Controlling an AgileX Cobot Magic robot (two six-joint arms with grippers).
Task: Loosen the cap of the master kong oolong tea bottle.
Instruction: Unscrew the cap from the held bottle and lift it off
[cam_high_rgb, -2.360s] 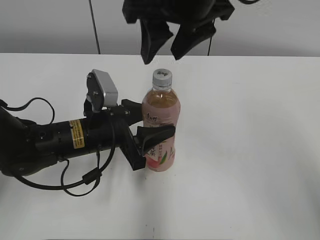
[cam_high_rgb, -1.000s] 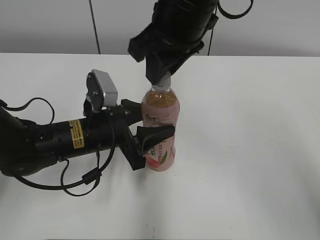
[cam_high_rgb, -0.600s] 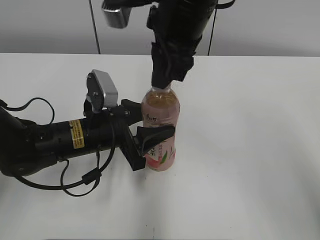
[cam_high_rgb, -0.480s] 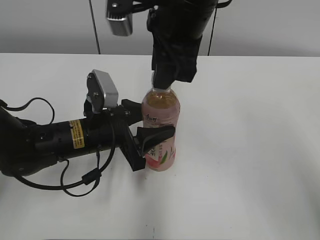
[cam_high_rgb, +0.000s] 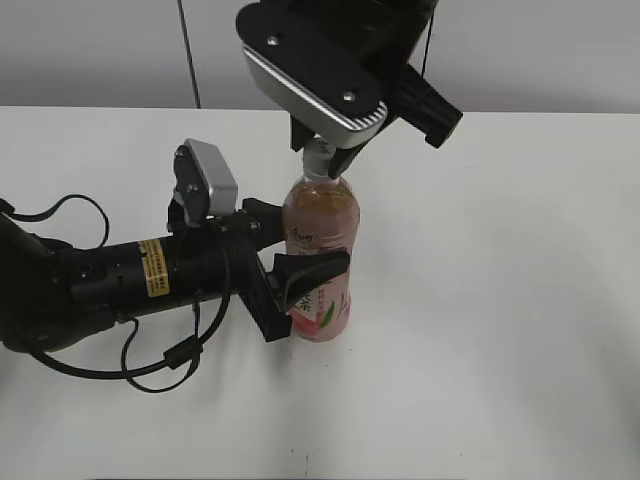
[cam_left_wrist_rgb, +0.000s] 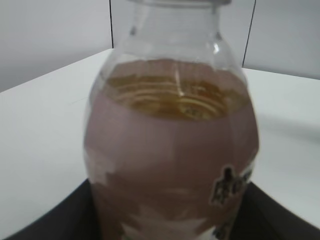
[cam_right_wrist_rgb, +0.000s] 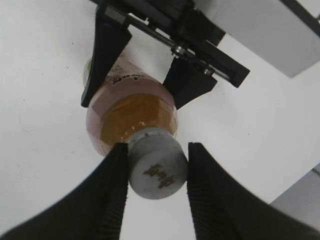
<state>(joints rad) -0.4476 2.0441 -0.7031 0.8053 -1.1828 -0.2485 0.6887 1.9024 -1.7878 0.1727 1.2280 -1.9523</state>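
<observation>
The master kong oolong tea bottle (cam_high_rgb: 320, 255) stands upright on the white worktop (cam_high_rgb: 500, 300), nearly full, so it likely handles as fairly heavy, with thin walls that would flex under a hard squeeze. The left end effector (cam_high_rgb: 300, 262) clamps its labelled body, a sensible place to brace it against twisting. Above it, the right end effector (cam_right_wrist_rgb: 156, 172) is closed narrowly on the cap (cam_right_wrist_rgb: 158, 170), fingers (cam_right_wrist_rgb: 114, 187) against its sides, where the grip belongs. The cap top carries small dark print, unreadable. The pink label shows peaches and vertical Chinese characters, too small to read.
</observation>
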